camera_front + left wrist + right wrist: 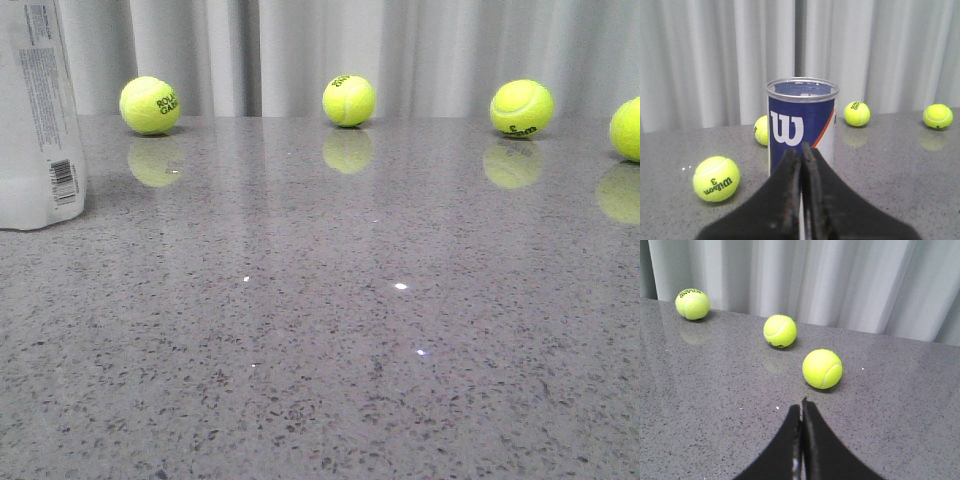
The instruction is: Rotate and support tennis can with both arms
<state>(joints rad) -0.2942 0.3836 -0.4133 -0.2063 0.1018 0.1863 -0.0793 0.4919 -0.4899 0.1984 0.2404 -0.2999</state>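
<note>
A: where's the can (38, 115) sitting? Only a slice is seen at the far left edge of the front view, upright on the table (330, 340), barcode side showing.

B: yep. In the left wrist view it's dead centre, navy W label, silver rim open on top. The left gripper (801, 150) is pinched closed right in front of it, nothing held.

A: and the right gripper (801, 407)?

B: clenched too, empty, pointed at bare table with three balls (822, 368) beyond. Four balls are lined up along the curtain (320, 50) in the front view.
</note>
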